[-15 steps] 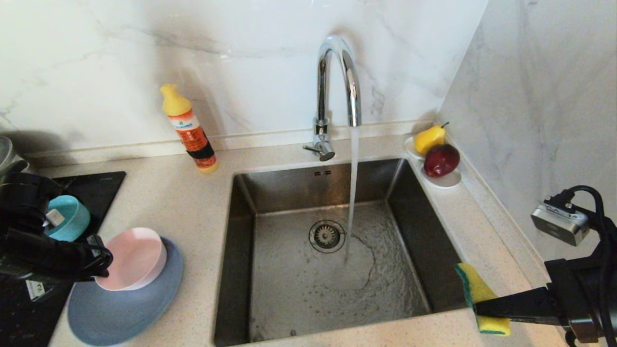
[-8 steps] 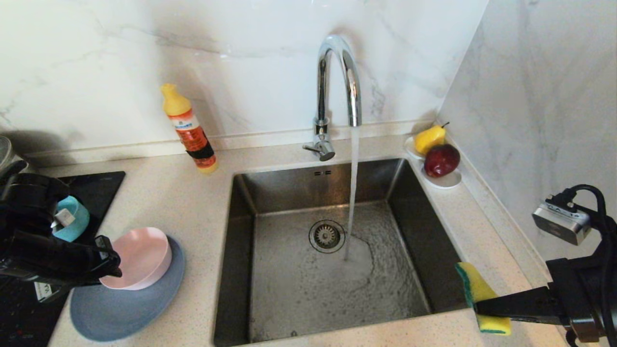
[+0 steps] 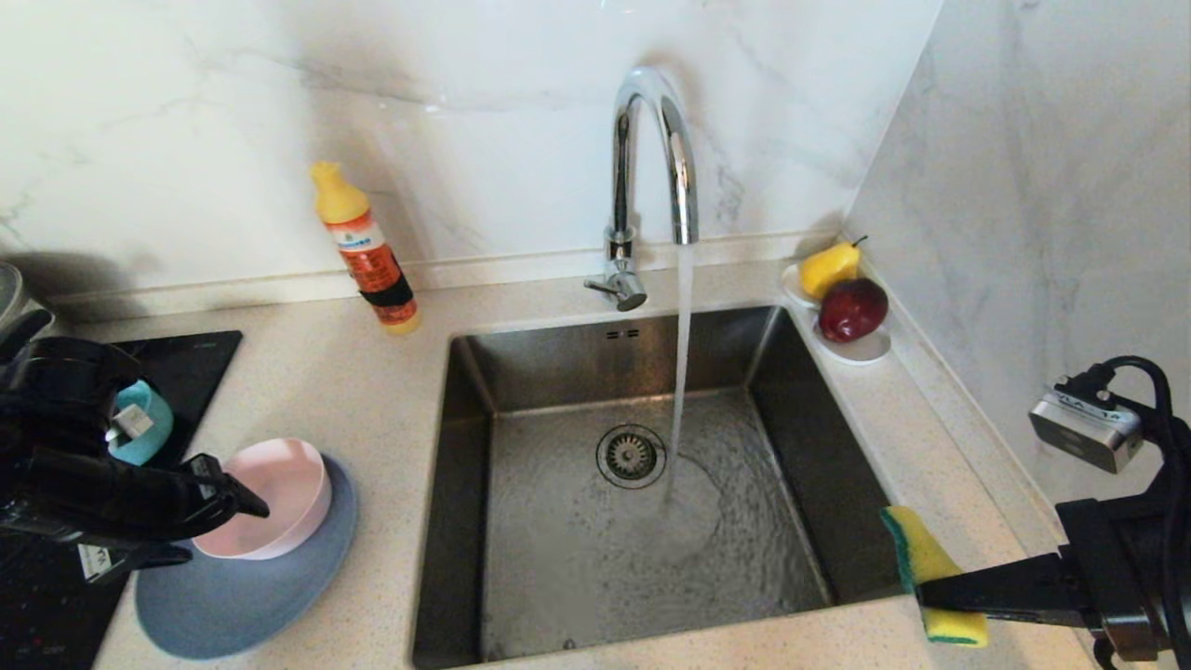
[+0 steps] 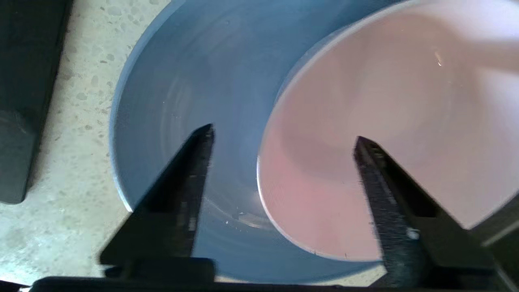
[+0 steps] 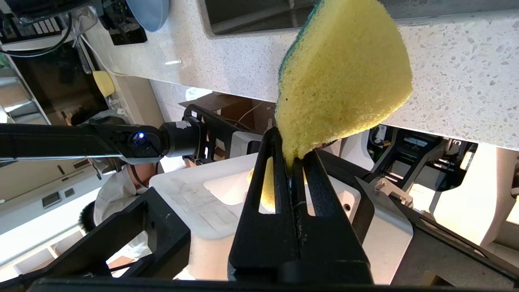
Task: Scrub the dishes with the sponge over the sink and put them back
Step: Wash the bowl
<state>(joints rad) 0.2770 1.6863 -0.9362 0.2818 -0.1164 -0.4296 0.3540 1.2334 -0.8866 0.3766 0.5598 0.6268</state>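
The pale pink bowl sits upright on the blue-grey plate on the counter left of the sink. My left gripper is open at the bowl's near rim. In the left wrist view one finger hangs over the pink bowl and the other over the plate, so the left gripper grips nothing. The teal bowl stands behind it, partly hidden by the arm. My right gripper at the sink's front right corner is shut on the yellow sponge. In the right wrist view the sponge juts from the right gripper.
Water runs from the chrome tap into the basin near the drain. An orange detergent bottle stands at the back left. A white dish with a pear and an apple sits at the back right. A black hob lies far left.
My left gripper has opened and let go of the pink bowl, which went from tilted to sitting flat on the plate. The right arm and sponge have not moved.
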